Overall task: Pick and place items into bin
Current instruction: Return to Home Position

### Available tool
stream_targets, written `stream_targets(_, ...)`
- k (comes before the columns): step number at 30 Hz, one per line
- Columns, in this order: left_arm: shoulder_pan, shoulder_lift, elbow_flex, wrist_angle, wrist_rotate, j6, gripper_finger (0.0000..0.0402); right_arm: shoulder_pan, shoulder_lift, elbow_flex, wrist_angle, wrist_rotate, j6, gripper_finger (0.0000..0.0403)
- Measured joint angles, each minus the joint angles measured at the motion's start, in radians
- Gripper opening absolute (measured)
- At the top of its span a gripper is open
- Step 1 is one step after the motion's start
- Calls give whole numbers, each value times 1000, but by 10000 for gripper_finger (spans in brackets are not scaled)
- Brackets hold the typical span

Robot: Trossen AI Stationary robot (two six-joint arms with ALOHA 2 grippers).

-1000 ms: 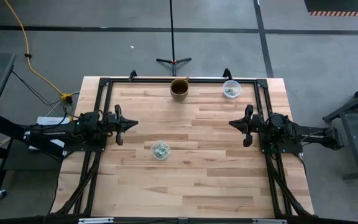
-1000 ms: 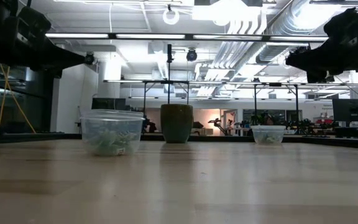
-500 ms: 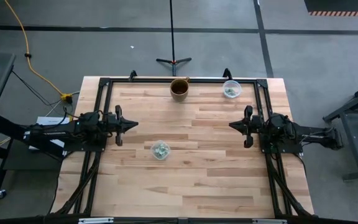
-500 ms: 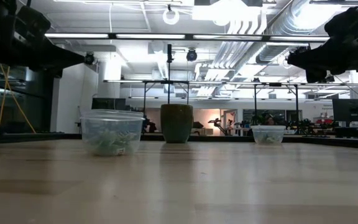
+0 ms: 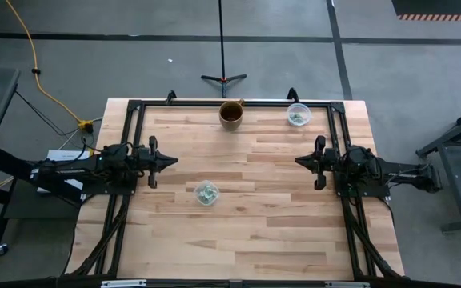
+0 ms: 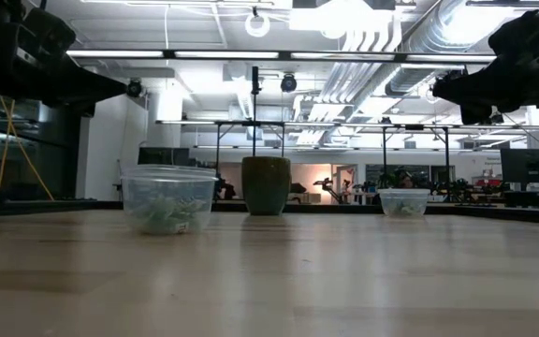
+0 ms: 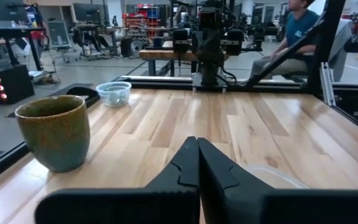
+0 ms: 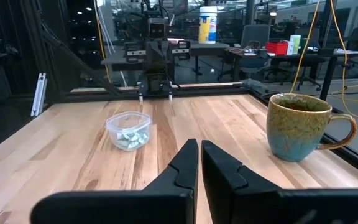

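Observation:
A clear cup [image 5: 207, 193] with several pale green-and-white crumpled pieces stands on the table's middle, toward the near side; it shows in the low view [image 6: 168, 198] and the right wrist view [image 8: 128, 130]. A second clear cup [image 5: 298, 115] with a few pieces stands at the far right; it shows in the left wrist view [image 7: 114, 94]. A green-brown mug [image 5: 231, 113] stands at the far middle. My left gripper [image 5: 174, 159] is shut and empty above the table's left side. My right gripper [image 5: 298, 160] is shut and empty above the right side.
A black frame [image 5: 214, 103] runs round the table's edges. Bare wood lies between the two arms. A person sits beyond the table in the left wrist view [image 7: 294, 34].

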Motion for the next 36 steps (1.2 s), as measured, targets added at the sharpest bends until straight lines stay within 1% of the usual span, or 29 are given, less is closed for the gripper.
stream_targets(3, 0, 0, 0, 0, 0, 0, 38, 0, 0, 0, 0, 0, 7, 12)
stream_targets(9, 0, 1, 0, 0, -1, 27, 28, 0, 0, 0, 1, 6, 3, 12)
stream_targets(11, 0, 1, 0, 0, -1, 26, 32, 0, 0, 0, 1, 9, 3, 12)
stream_targets(18, 0, 1, 0, -1, -1, 28, 86, 0, 0, 1, 1, 8, 1, 12)
stream_targets(23, 0, 1, 0, -1, -1, 29, 108, 0, 0, 1, 1, 8, 3, 12)
stream_targets(36, 0, 1, 0, -1, -2, 29, 106, 0, 0, 1, 1, 8, 1, 12)
